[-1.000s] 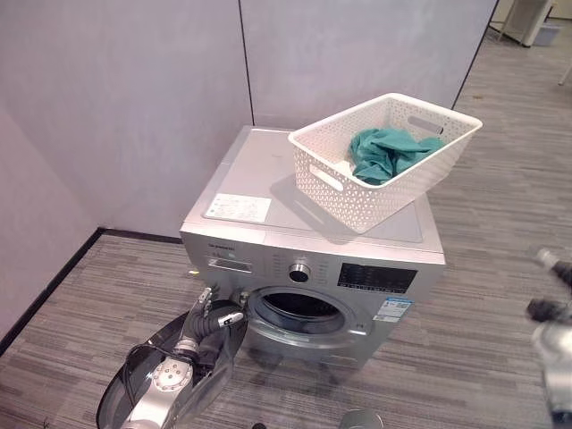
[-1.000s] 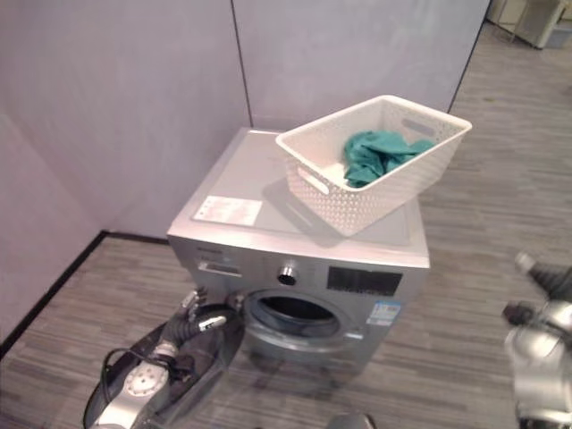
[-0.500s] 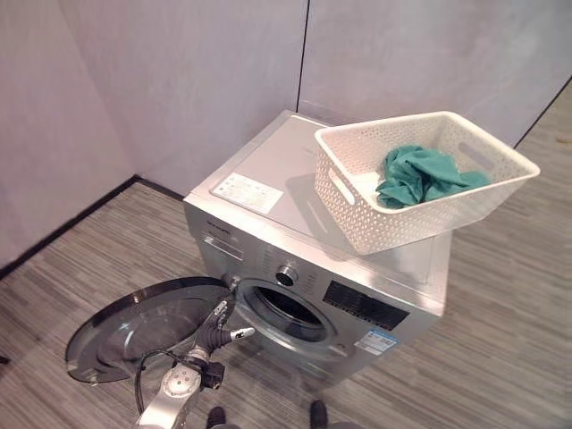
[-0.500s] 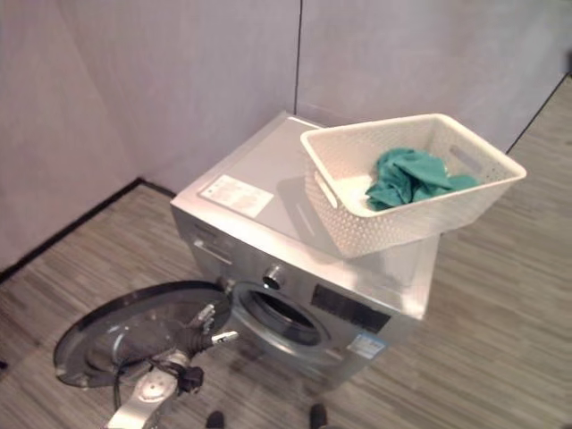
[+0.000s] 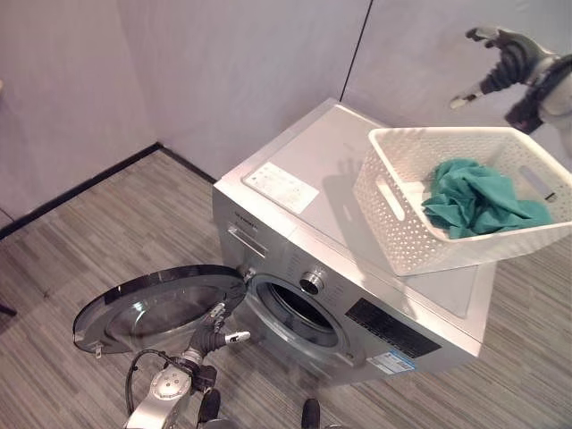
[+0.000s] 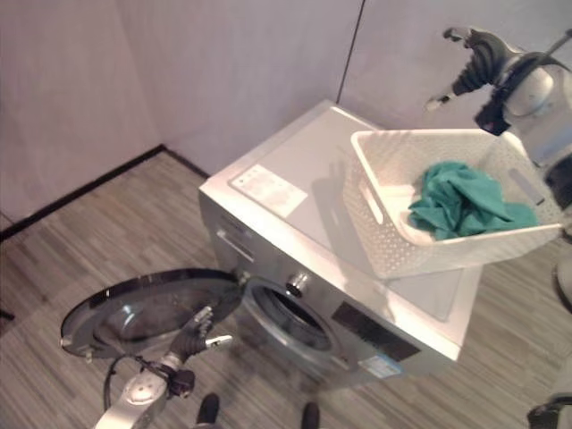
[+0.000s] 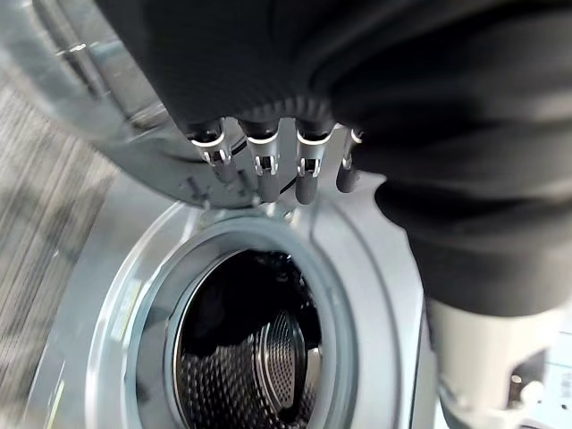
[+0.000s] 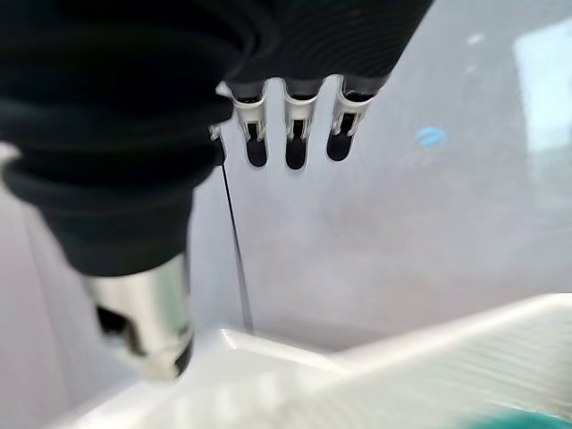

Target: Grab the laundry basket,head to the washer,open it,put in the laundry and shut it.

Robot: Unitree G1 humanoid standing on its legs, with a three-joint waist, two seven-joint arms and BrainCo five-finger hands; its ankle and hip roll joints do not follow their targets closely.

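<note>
A silver front-loading washer stands against the grey wall. Its round door is swung wide to the left, so the dark drum opening is bare. My left hand hovers low between door and opening, fingers relaxed and empty, the steel drum just past them. On the washer's top sits a white perforated laundry basket, overhanging the right edge, with teal laundry inside. My right hand is raised above the basket's far rim, its fingers spread and holding nothing.
Grey partition walls close the space behind and to the left of the washer. Striped grey floor runs out in front and to the left. A white label lies on the washer's top.
The camera has swung, shifting the whole scene. The washer door stayed wide open. My right hand rose from low at the right to above the basket.
</note>
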